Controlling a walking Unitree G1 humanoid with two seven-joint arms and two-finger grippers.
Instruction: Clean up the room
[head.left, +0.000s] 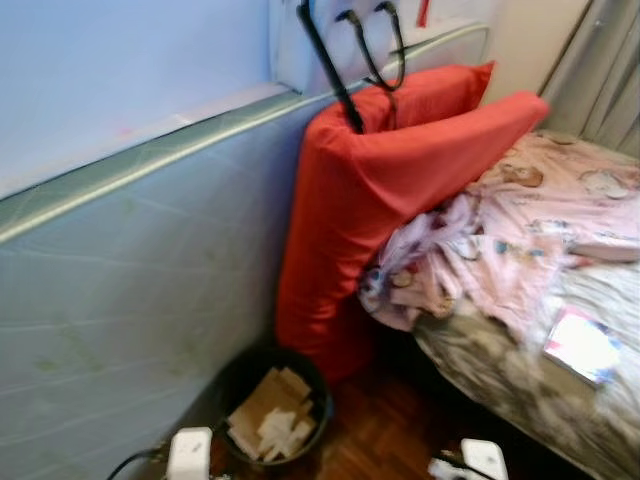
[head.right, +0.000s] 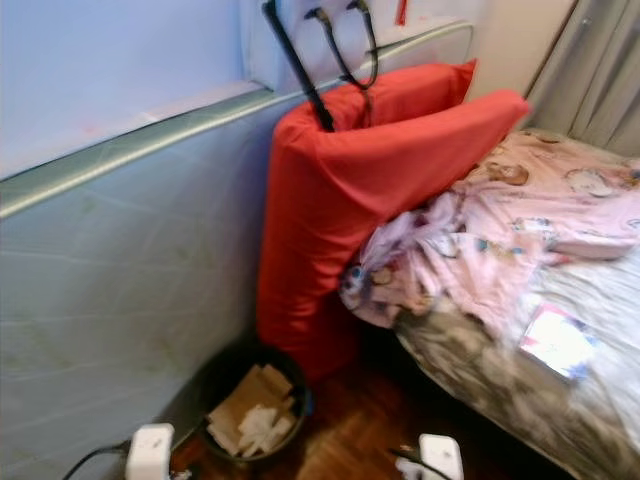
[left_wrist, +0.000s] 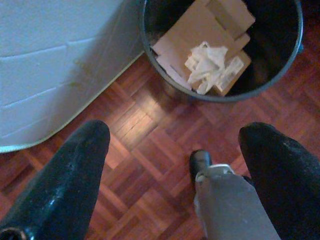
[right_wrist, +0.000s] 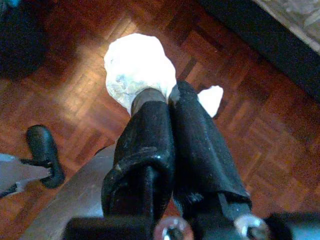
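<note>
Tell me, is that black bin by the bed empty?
No. The bin is upright and partly filled: flat cardboard pieces and crumpled white paper lie inside it.

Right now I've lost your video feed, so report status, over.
Right gripper shut on crumpled paper. Left gripper open, empty, near trash bin holding cardboard. Nothing blocking.

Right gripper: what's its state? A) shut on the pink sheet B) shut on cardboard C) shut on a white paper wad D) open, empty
C: in the right wrist view the right gripper has its fingers pressed together on a crumpled white paper wad above the wood floor; the cardboard lies in the bin.
</note>
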